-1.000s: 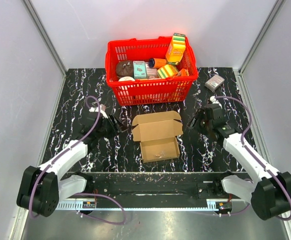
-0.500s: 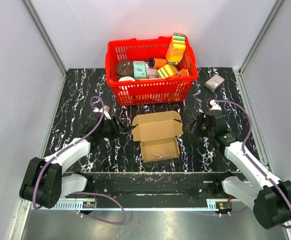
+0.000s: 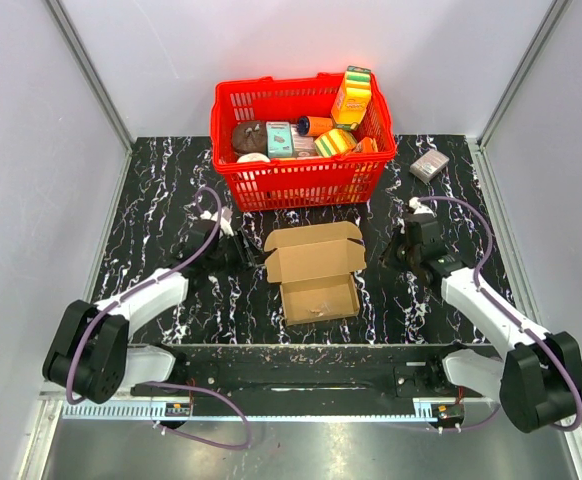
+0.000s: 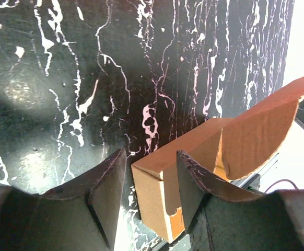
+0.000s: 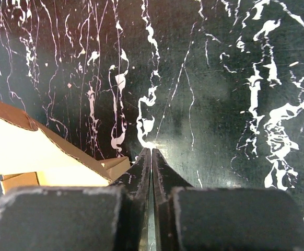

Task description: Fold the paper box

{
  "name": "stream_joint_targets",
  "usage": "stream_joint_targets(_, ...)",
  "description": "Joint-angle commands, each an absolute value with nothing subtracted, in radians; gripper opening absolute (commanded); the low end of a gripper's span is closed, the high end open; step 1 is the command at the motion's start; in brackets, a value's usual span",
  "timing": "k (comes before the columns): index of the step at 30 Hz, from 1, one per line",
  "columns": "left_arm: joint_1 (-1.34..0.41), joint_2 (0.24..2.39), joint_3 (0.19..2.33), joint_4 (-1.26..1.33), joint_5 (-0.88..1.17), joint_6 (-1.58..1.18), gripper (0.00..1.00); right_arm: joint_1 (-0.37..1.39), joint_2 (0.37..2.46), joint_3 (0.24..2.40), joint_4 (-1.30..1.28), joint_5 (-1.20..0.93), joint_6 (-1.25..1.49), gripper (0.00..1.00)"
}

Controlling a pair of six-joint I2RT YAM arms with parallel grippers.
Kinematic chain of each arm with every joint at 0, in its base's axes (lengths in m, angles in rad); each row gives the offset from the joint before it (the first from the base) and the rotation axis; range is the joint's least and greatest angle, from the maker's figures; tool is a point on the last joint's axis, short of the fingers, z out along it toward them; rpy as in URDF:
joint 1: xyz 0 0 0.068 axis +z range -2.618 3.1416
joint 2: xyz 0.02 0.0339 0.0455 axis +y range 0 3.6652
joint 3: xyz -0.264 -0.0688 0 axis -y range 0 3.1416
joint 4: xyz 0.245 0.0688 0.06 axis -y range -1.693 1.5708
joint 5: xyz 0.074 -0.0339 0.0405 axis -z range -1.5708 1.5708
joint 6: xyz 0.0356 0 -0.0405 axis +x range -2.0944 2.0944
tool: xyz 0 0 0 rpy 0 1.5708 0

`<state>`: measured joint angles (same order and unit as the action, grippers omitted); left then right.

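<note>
The brown paper box point(image 3: 313, 262) lies mid-table as an open tray, its lid flap standing up at the back. My left gripper point(image 3: 254, 255) is at the box's left end. In the left wrist view its jaws point(image 4: 151, 157) stand open astride the box's corner wall point(image 4: 152, 193), with a gap on the left side. My right gripper point(image 3: 391, 250) hovers just right of the box. In the right wrist view it point(image 5: 151, 151) is shut with nothing between the fingers, and the box's flap point(image 5: 21, 151) lies to its left.
A red basket point(image 3: 301, 182) full of colourful packages stands behind the box. A small grey-pink box point(image 3: 430, 165) sits at the back right. White walls close in the black marbled table point(image 3: 161, 190) on both sides.
My left gripper has slid right to the box's left corner and its jaws have narrowed a little. My right gripper has shut and shifted slightly back beside the box.
</note>
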<state>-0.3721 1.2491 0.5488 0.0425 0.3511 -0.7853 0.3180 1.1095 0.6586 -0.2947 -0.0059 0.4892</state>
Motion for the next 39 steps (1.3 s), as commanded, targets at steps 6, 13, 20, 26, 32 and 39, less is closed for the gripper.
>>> stream_joint_targets(6, -0.408, 1.310, 0.609, 0.121, 0.373, -0.785, 0.47, 0.383, 1.164, 0.703, -0.187, -0.052, 0.416, 0.08)
stream_joint_targets(13, -0.423, 1.316, 0.612, 0.130, 0.370, -0.793, 0.47, 0.489, 1.163, 0.699, -0.166, -0.011, 0.416, 0.09)
stream_joint_targets(20, -0.436, 1.318, 0.620, 0.130, 0.371, -0.798, 0.46, 0.511, 1.132, 0.692, -0.181, -0.006, 0.434, 0.09)
stream_joint_targets(26, -0.456, 1.324, 0.627, 0.138, 0.371, -0.805, 0.46, 0.537, 1.152, 0.695, -0.160, -0.006, 0.457, 0.09)
stream_joint_targets(32, -0.462, 1.319, 0.627, 0.138, 0.370, -0.808, 0.45, 0.568, 1.178, 0.709, -0.137, -0.006, 0.471, 0.09)
stream_joint_targets(39, -0.465, 1.316, 0.624, 0.138, 0.368, -0.811, 0.45, 0.591, 1.196, 0.710, -0.120, -0.006, 0.483, 0.09)
